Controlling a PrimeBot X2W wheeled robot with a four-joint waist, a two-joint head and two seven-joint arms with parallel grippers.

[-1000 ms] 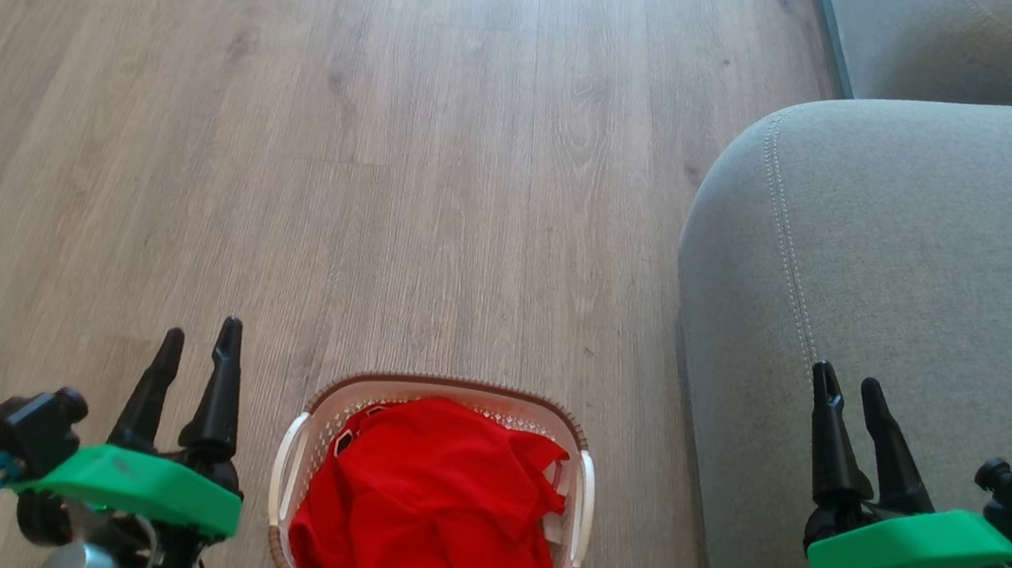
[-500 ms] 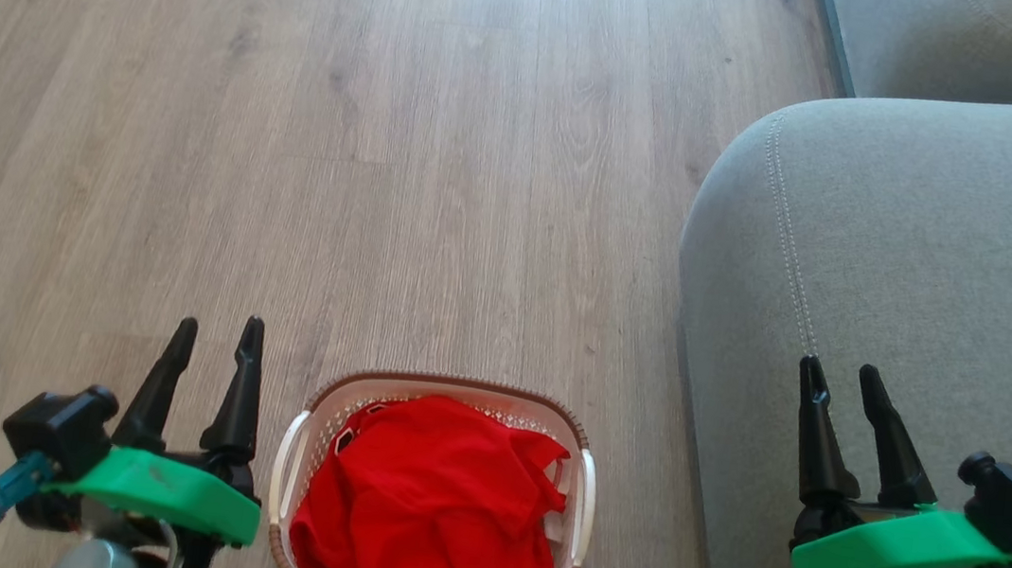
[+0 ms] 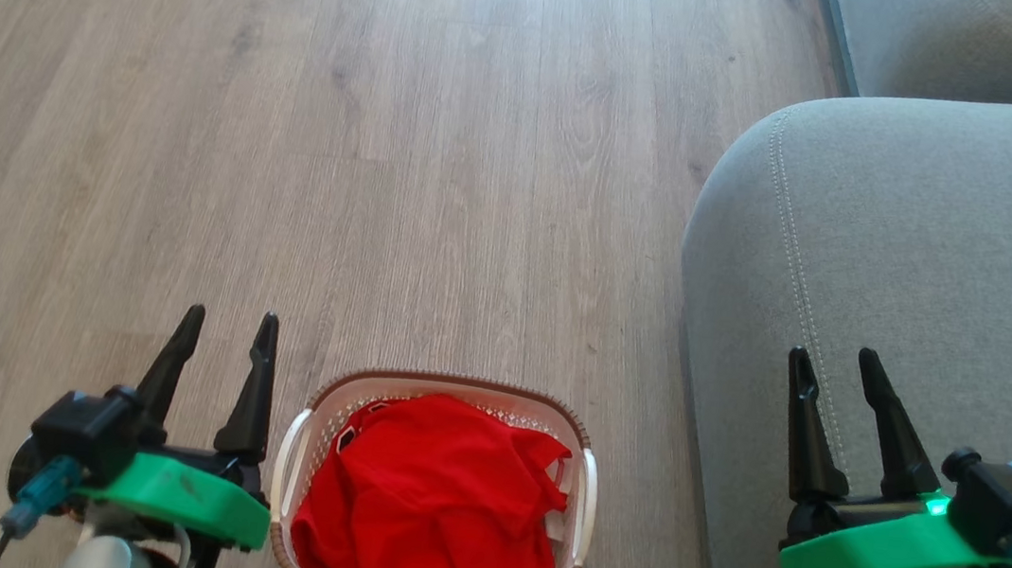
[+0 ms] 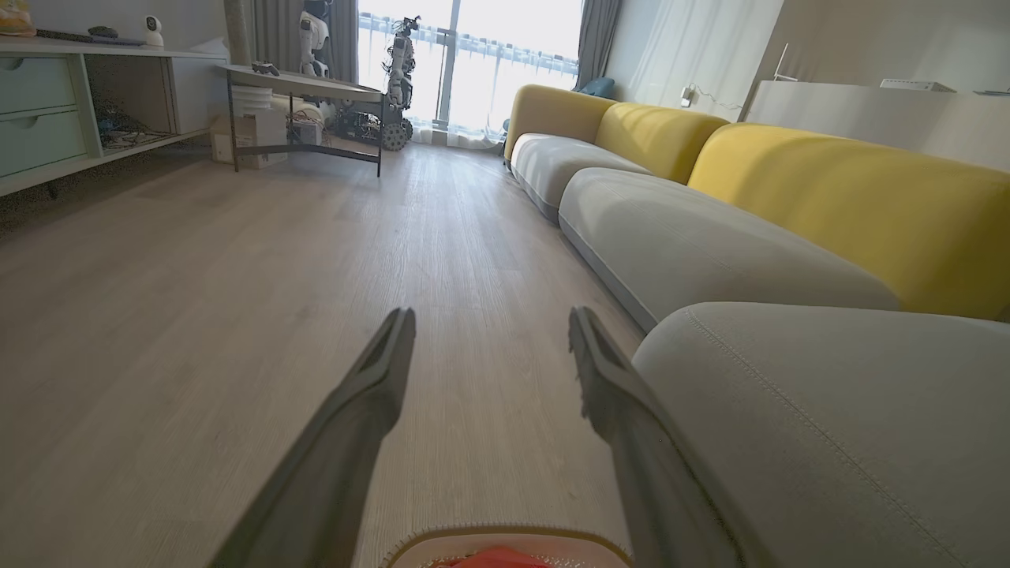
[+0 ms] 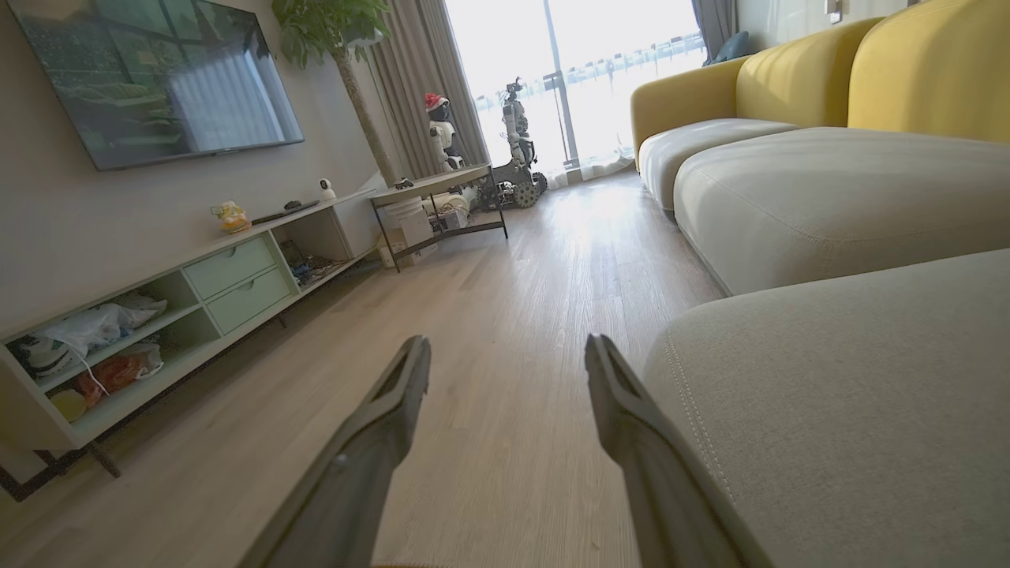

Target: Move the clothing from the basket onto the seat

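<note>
Bright red clothing [image 3: 434, 500] lies bunched in the white basket [image 3: 456, 388] with a brown rim, on the wooden floor at the bottom centre of the head view. Its rim [image 4: 505, 538] and a sliver of red [image 4: 493, 558] peek in at the bottom of the left wrist view. The grey seat [image 3: 928, 256] fills the right side. My left gripper [image 3: 227, 325] stands open just left of the basket, holding nothing. Over the seat's front edge my right gripper [image 3: 832, 363] hangs open and empty. Both wrist views show spread fingers, left [image 4: 487, 319] and right [image 5: 508, 348].
A second grey cushion [image 3: 972, 42] lies beyond the seat, with yellow backrests [image 4: 852, 197] behind. Wooden floor [image 3: 342, 132] stretches ahead and left. Far off stand a low cabinet [image 5: 181, 308], a small table [image 4: 304, 83] and another robot [image 5: 517, 142].
Both grippers have drifted inward and slightly forward: the left one rightwards toward the basket, the right one leftwards. They stay open. The clothing and basket have not moved.
</note>
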